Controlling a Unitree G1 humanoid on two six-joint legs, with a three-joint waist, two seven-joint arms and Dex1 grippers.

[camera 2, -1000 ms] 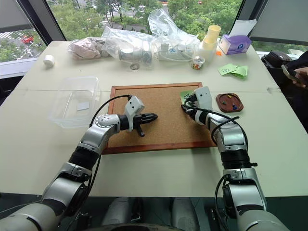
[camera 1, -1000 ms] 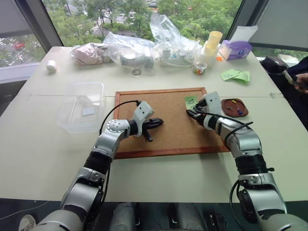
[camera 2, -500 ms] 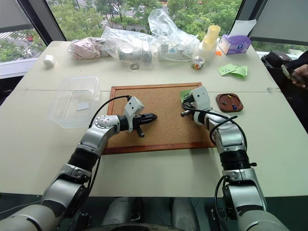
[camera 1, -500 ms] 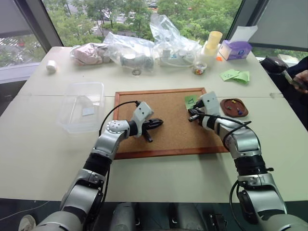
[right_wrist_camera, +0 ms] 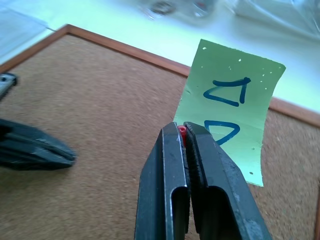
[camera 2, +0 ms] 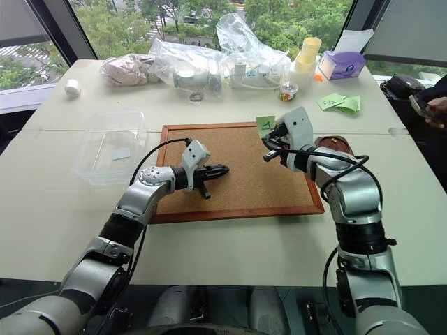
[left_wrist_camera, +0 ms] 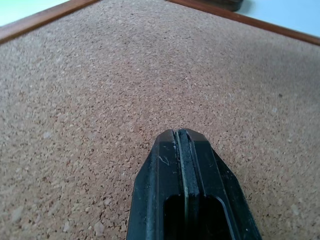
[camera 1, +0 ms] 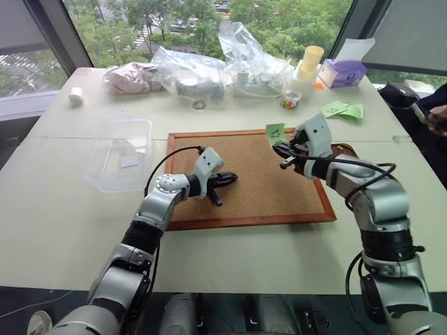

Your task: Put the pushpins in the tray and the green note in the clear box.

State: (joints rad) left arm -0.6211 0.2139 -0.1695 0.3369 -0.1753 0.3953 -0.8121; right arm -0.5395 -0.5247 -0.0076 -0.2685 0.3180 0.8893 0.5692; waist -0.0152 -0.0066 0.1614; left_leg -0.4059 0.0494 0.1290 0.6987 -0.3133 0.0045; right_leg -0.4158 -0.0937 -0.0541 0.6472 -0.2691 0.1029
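Fingers of my right gripper (right_wrist_camera: 184, 134) are clenching a red-headed pushpin (right_wrist_camera: 182, 131) carrying the small square light-green note (right_wrist_camera: 231, 107) above the wood-framed cork board (camera 1: 244, 174); left fingers (left_wrist_camera: 183, 145) are clenched empty. Note risks slipping off.

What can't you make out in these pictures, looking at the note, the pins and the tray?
- Pushpin: a red sliver between the right tool's shut fingers; the fingers hide its shape.
- Green note: its lower corner sits behind those fingers in the right wrist view.
- Tray: mostly behind the right arm in the eye views; contents unreadable.
- Left tool: shut over the cork board; nothing visibly held.
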